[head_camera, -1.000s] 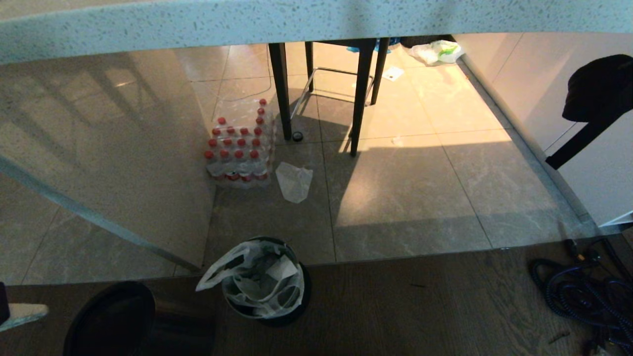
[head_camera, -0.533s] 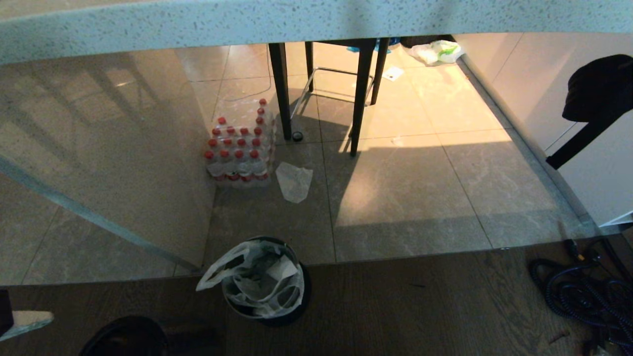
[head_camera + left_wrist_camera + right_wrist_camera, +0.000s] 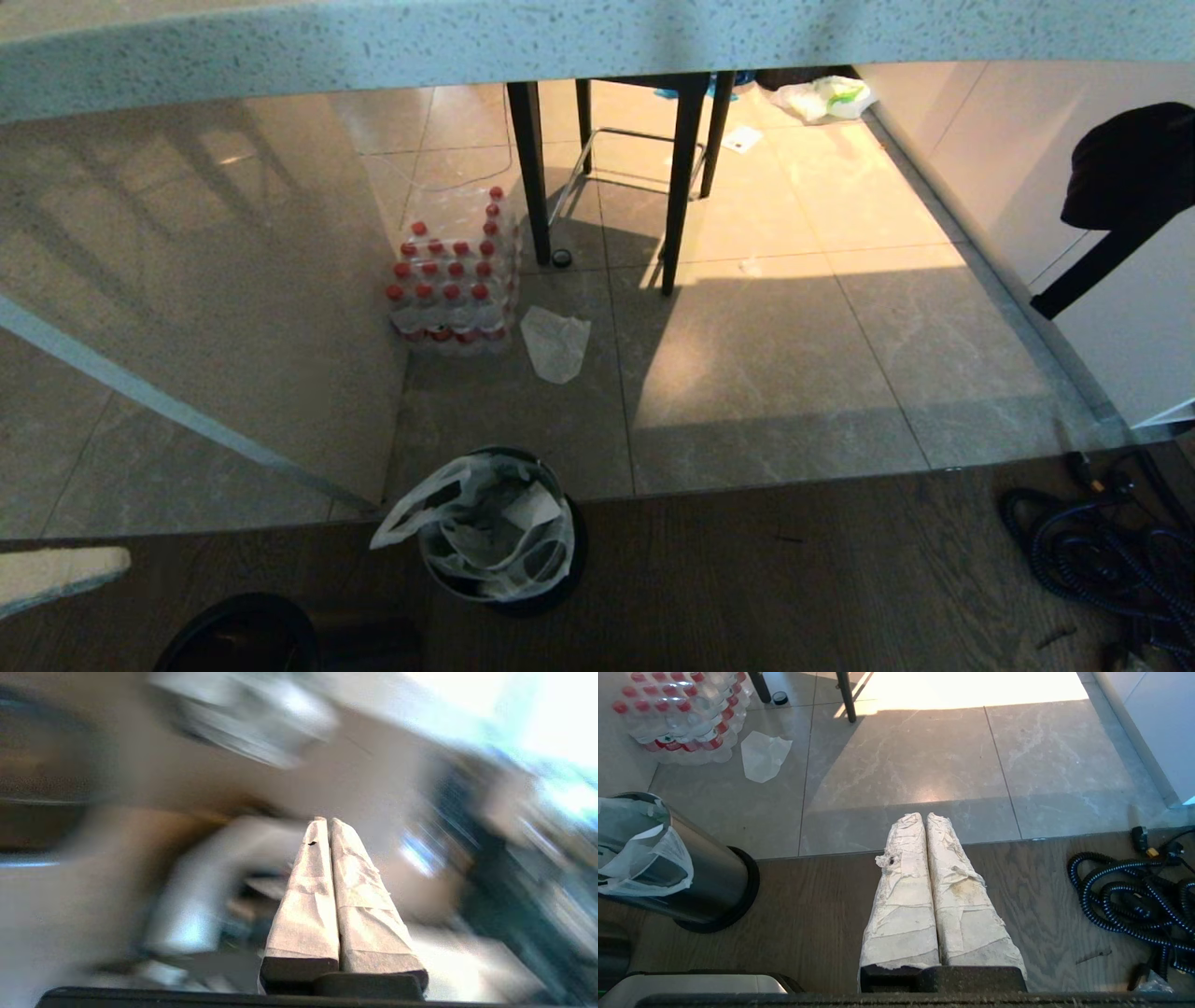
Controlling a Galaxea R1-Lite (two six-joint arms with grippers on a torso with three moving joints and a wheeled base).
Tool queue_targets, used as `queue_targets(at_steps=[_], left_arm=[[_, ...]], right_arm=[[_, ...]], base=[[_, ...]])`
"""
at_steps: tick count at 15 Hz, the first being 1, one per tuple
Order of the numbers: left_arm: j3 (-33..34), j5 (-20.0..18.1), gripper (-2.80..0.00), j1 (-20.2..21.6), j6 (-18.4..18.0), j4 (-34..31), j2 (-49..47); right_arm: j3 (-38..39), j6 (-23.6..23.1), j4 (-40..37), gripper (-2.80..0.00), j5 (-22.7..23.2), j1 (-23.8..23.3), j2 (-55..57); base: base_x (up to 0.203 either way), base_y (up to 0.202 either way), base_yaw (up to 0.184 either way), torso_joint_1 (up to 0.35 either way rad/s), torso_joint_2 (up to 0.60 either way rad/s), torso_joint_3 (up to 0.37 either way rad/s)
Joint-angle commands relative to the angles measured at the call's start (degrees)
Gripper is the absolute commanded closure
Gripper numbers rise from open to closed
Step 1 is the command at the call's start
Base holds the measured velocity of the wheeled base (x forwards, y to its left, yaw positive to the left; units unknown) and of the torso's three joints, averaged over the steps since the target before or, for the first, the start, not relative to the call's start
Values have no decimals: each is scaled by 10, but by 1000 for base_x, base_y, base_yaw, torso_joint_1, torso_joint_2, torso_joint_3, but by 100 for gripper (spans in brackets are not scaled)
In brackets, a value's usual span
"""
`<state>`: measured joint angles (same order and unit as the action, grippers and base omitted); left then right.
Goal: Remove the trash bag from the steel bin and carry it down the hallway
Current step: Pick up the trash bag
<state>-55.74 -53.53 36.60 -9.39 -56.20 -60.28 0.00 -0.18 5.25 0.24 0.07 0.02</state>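
Note:
The steel bin [image 3: 569, 551] stands on the dark wood floor at the edge of the tiles, and shows again in the right wrist view [image 3: 714, 877]. The thin white trash bag [image 3: 485, 523] lines it, one loop handle drooping over the rim on the left; its edge drapes over the bin's side [image 3: 668, 858]. My left gripper [image 3: 117, 563] pokes in at the lower left, well left of the bin; its taped fingers [image 3: 322, 891] are pressed together, shut on nothing. My right gripper [image 3: 924, 817] hangs shut and empty over the wood floor, right of the bin. The hallway is out of view.
A pack of red-capped bottles [image 3: 453, 280] and a clear plastic sheet [image 3: 555, 343] lie on the tiles beyond the bin. Black stool legs [image 3: 677, 187] stand under the speckled counter edge [image 3: 597, 37]. A coiled blue-black cable [image 3: 1102, 551] lies at the right.
The left gripper's taped fingers have slid further out of the lower-left corner, up and rightward. The black round bin beside them has sunk lower. The steel bin and bag are unmoved.

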Motion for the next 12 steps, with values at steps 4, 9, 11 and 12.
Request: queue_targets(at_steps=[4,9,11,12], left_arm=[[-14,19,0,-85,7,-143,29],[114,187,0,-128,101,175,2],[153,228,0,-213,153,259,-8],[164,240,0,-253,168,282,-19]], right_arm=[[21,0,1,0,0,0,0],[21,0,0,0,0,0,0],[21,0,0,0,0,0,0],[21,0,0,0,0,0,0]], base=[[0,0,0,0,0,0],[0,0,0,0,0,0],[0,0,0,0,0,0],[0,0,0,0,0,0]])
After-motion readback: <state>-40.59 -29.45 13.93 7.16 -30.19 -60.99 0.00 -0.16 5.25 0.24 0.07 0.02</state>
